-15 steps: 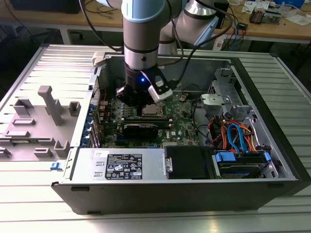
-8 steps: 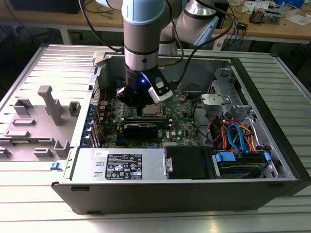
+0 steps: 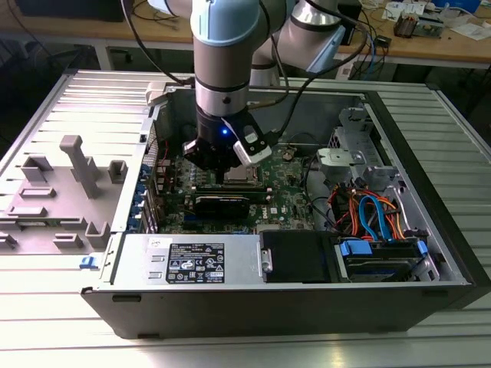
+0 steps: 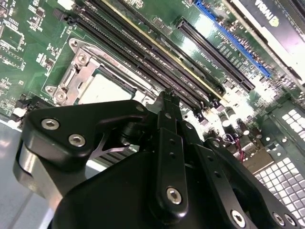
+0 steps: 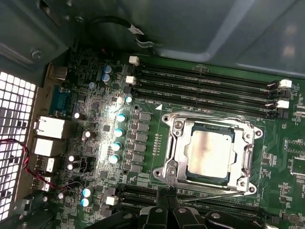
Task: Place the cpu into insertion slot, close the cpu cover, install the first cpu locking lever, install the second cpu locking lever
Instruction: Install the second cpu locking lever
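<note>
The cpu (image 5: 209, 153) lies flat in its socket on the green motherboard (image 5: 100, 90), its silvery-tan top showing. The cpu cover (image 5: 177, 145) rests down around it, framing the chip in its window. A thin wire lever (image 5: 224, 194) runs along the socket edge nearest my gripper. My gripper (image 5: 167, 202) hangs just off that edge with its black fingers together and nothing visibly between them. In the second wrist view the gripper (image 4: 167, 98) points down beside the cpu (image 4: 102, 88) and cover (image 4: 76, 78). In the exterior view the gripper (image 3: 220, 170) is inside the open case, over the socket (image 3: 244, 175).
Black memory slots (image 5: 205, 88) flank the socket on both sides. A long black card (image 3: 221, 205) lies in front of it. Orange and blue cables (image 3: 368, 211) and a drive cage fill the exterior view's right. A grey fixture (image 3: 69, 176) stands outside the case at the left.
</note>
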Tool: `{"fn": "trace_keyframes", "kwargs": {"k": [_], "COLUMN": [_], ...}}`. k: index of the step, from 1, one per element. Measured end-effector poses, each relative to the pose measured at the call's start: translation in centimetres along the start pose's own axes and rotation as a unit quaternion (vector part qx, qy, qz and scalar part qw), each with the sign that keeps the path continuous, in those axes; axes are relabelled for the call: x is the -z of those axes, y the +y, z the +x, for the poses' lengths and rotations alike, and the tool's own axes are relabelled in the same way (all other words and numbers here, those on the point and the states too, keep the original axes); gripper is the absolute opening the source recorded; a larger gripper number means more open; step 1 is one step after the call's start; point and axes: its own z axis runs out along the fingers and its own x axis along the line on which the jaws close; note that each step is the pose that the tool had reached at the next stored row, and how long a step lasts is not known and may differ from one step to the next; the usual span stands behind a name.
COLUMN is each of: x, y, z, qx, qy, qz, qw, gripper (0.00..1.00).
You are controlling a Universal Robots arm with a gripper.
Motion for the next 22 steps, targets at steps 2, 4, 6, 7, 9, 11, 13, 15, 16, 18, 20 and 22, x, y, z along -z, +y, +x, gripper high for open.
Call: {"fn": "trace_keyframes", "kwargs": {"k": [2, 4, 6, 7, 9, 11, 13, 15, 16, 18, 20, 22], "x": [-0.02, -0.04, -0.12, -0.15, -0.24, -0.34, -0.42, -0.55, -0.70, -0.94, -1.08, -1.27], "y": [-0.23, -0.51, -0.52, -0.53, -0.53, -0.54, -0.51, -0.50, -0.51, -0.51, -0.48, -0.42], "z": [0.06, 0.14, 0.15, 0.14, 0.14, 0.16, 0.25, 0.32, 0.34, 0.34, 0.34, 0.39], "qx": [0.000, 0.001, 0.002, 0.002, 0.003, 0.004, 0.004, 0.004, 0.004, 0.004, 0.005, 0.005], "qy": [0.0000, 0.0000, -0.0001, -0.0001, -0.0002, -0.0003, -0.0005, -0.0009, -0.0013, -0.0022, -0.0025, -0.0029], "qz": [0.0000, -0.0004, -0.0012, -0.0015, -0.0022, -0.0030, -0.0041, -0.0066, -0.0090, -0.0141, -0.0162, -0.0179], "qw": [1.0000, 1.0000, 1.0000, 1.0000, 1.0000, 1.0000, 1.0000, 1.0000, 1.0000, 0.9999, 0.9999, 0.9998], "gripper": [0.11, 0.11, 0.11, 0.11, 0.11, 0.11, 0.11, 0.11, 0.11, 0.11, 0.11, 0.11]}}
